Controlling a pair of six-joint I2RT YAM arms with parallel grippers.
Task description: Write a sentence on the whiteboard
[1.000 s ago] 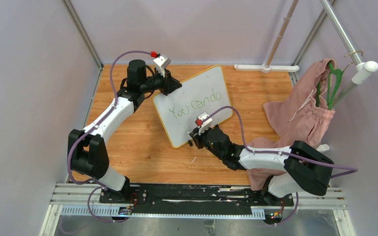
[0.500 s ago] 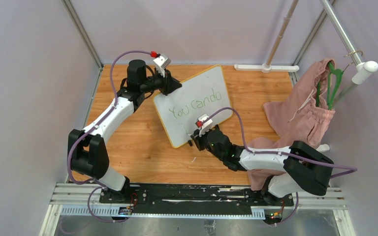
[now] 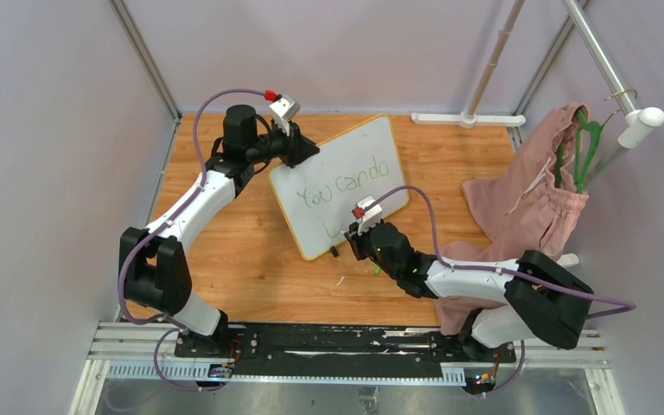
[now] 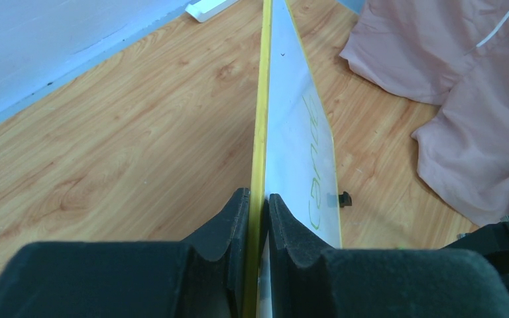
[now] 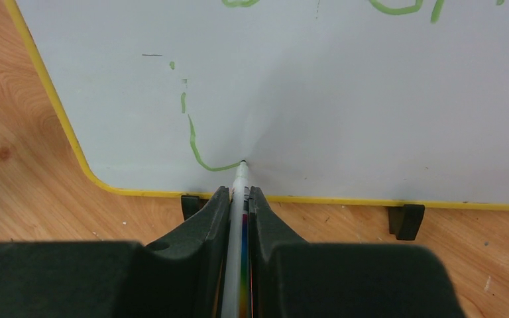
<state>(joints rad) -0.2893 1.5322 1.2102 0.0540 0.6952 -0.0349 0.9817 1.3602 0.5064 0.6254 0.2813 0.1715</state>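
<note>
- The overhead view is bright and evenly lit by diffuse light from above, and the walls point(image 3: 52, 130) carry a faint lilac cast.
- Shadows on the table point(image 3: 251, 259) are soft and faint.
- The whiteboard point(image 5: 344, 99) looks pale grey with no hard glare, and a soft darker shadow surrounds the marker point(image 5: 240, 179) tip.
- The left end effector point(image 4: 258, 199) and right end effector point(image 5: 240, 193) are dark, blurred masses along the bottom edges, while the wood grain higher up is sharp.
</note>
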